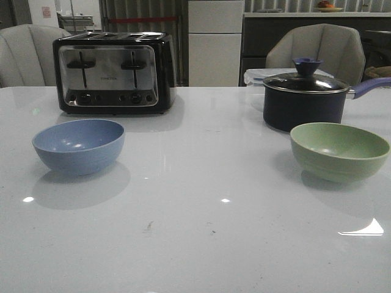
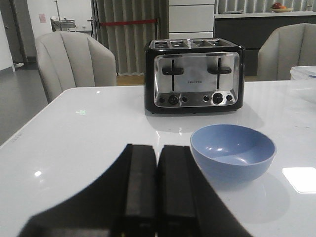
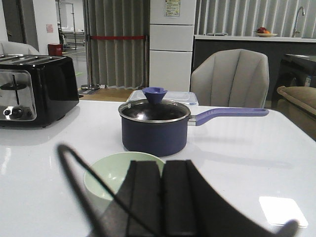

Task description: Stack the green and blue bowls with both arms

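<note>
While both bowls sit apart on the table (image 1: 195, 244), neither is held. Left end effector (image 2: 157, 197) and right end effector (image 3: 162, 202) have fingers pressed together, blue bowl (image 1: 79, 145) and green bowl (image 1: 339, 150) upright.

Black flat-fingered grippers (image 2: 157, 197), thin black cable (image 3: 94, 182)

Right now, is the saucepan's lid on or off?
On. The glass lid sits flat in the saucepan rim, its blue knob upright on top; both views agree.
</note>
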Tool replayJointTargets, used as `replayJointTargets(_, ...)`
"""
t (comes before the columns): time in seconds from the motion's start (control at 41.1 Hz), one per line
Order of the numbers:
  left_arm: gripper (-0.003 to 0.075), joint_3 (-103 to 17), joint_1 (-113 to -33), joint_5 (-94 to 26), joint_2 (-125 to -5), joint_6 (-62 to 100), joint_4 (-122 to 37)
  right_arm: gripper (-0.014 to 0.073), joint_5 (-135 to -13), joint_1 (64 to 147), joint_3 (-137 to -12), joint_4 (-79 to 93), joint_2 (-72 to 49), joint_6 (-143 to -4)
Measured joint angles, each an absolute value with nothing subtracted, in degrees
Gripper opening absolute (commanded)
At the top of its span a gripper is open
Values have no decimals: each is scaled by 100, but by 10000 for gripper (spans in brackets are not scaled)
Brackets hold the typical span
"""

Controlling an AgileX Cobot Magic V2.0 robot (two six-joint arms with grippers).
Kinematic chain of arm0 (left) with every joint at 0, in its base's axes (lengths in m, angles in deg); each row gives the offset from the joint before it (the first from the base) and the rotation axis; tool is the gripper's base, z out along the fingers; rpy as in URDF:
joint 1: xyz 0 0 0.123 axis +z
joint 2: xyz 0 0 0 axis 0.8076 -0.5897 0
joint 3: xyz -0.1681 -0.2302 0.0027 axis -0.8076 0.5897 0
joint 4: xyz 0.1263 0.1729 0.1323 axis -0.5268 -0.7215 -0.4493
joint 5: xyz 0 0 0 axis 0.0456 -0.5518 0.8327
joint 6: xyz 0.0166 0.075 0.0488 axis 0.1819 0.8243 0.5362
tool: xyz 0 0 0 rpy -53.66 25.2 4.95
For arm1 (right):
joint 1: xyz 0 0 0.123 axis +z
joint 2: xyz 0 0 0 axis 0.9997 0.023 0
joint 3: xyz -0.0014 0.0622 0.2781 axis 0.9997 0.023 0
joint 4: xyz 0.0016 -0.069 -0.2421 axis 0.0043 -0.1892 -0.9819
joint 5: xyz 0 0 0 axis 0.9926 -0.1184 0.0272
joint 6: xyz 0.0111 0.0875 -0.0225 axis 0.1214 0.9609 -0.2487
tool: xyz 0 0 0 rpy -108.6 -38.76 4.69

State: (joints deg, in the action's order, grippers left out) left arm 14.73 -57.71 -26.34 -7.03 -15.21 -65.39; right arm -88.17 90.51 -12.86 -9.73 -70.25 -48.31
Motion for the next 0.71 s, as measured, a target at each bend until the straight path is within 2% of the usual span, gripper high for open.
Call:
replayJointTargets(0.414,93,1415,-5771,-2134,-703,-1521,-6539,28,-8600,9051,-1386,-973,-7025,-4831)
replayJointTargets(0.56,93,917,-5771,-2134,-703,-1521,-6539,28,-7816,9051,-2251,-973,-7025,-4831)
replayJointTargets(0.706,93,-31,-5771,-2730,-757,-1521,-6539,28,-7064,9051,-3251,-973,-6853,-4831)
